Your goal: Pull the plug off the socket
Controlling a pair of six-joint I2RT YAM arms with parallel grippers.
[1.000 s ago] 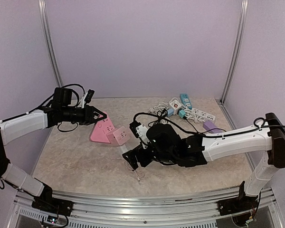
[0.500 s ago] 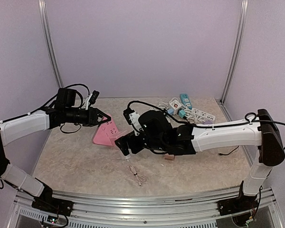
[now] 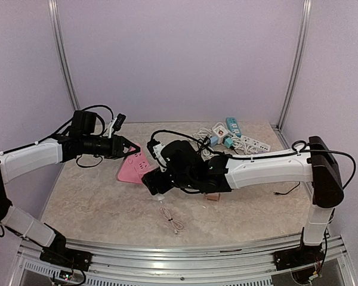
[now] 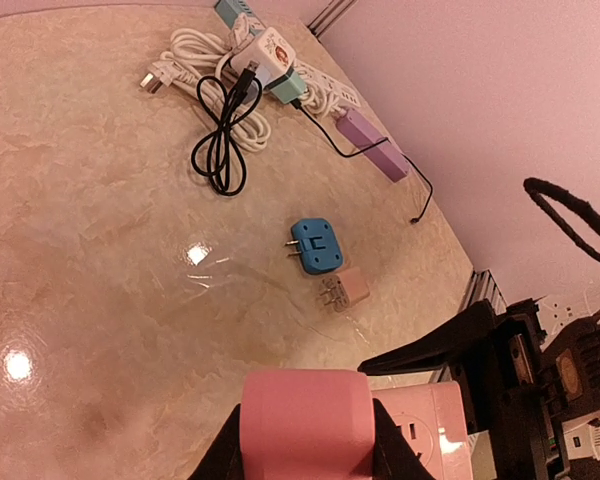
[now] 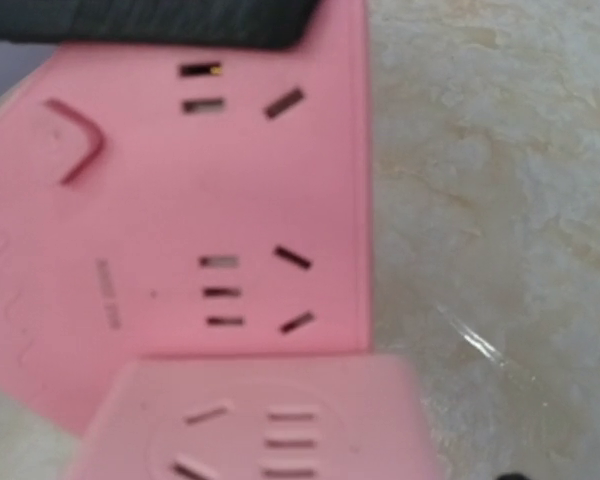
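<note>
The pink socket block [image 3: 133, 168] is held up above the marbled table [image 3: 95, 202]. The left hand [image 3: 126, 147] is clamped on its far left end; in the left wrist view the block's pink end fills the gap between the two fingers. The pink adapter plug [image 5: 250, 420] sits in the near right part of the block's face. It is a cube with slots of its own on top, and above it in the right wrist view are two bare outlet groups on the block.

The right hand [image 3: 157, 182] is over the plug at the block's near right corner, reaching in from the right. One of its black fingers shows in the left wrist view just above the plug. The other is hidden there, but this hand is still apart, not closed on the plug.

A thin white cable [image 3: 172, 219] lies on the table in front of the block, toward the arm bases. To the block's right, mostly under the right arm, lie a blue adapter [image 4: 315, 245] and just beside it a small beige adapter [image 4: 343, 290].

Farther off, behind and to the right of the block, is a cluster of other things:
- a teal power strip [image 3: 232, 126]
- a white power strip [image 3: 255, 143]
- a white charger cube [image 4: 270, 50]
- a coiled white cord [image 4: 205, 70]
- a looped black cable [image 4: 225, 140]
- a purple bar [image 4: 372, 158]
</note>
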